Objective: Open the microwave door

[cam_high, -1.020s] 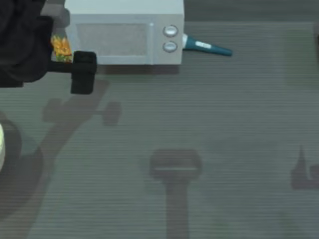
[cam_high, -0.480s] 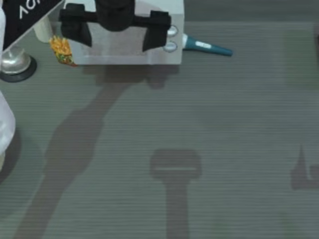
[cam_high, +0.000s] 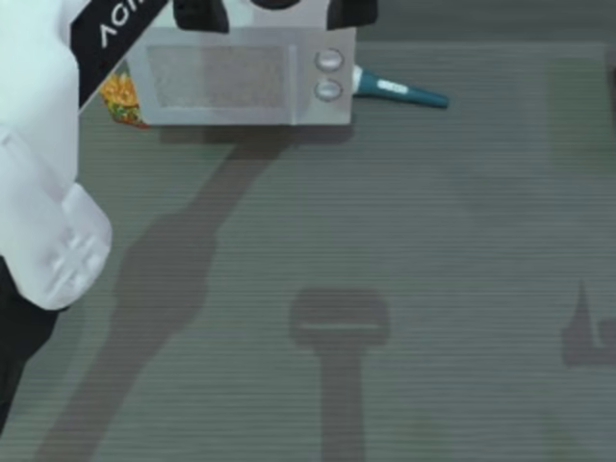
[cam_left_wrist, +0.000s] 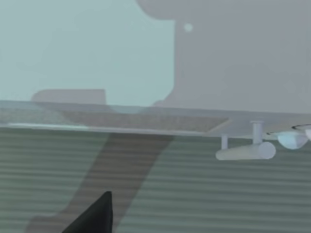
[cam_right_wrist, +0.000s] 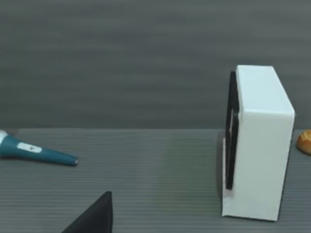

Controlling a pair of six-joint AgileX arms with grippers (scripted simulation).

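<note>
Our left arm's white and black body fills the top view's left edge, reaching toward the far left corner of the grey ribbed worktop (cam_high: 462, 241). Just beside the arm, a small orange and yellow packet (cam_high: 121, 96) sits against the left side of the small boxy light grey microwave (cam_high: 241, 72).

The microwave stands at the far edge, left of centre. Its door, the flat pale grey panel with the speckled mesh window (cam_high: 219, 77), lies flush with the front: shut. The narrow panel beside it carries two round silver knobs (cam_high: 329, 75).

Our left gripper (cam_high: 272, 10) hangs over the microwave's top at the frame's far edge. Two black fingers (cam_high: 200, 13) show there, well apart from each other: wide, holding nothing we can see. The left wrist view shows pale surfaces, a striped floor and a grey bar-shaped fitting (cam_left_wrist: 245, 150); one dark finger tip (cam_left_wrist: 95, 218) pokes in.

Just right of the microwave, touching or nearly touching its side, lies a teal and white handheld microphone-like object (cam_high: 399, 91), flat on the worktop.

Our right gripper does not appear in the top view. Its wrist view shows one dark finger tip (cam_right_wrist: 95, 216), the teal object (cam_right_wrist: 36, 151), a white upright box with a dark open side (cam_right_wrist: 255, 145), and an orange-brown rounded item (cam_right_wrist: 304, 141) at the edge. We cannot tell the state of the right fingers.
</note>
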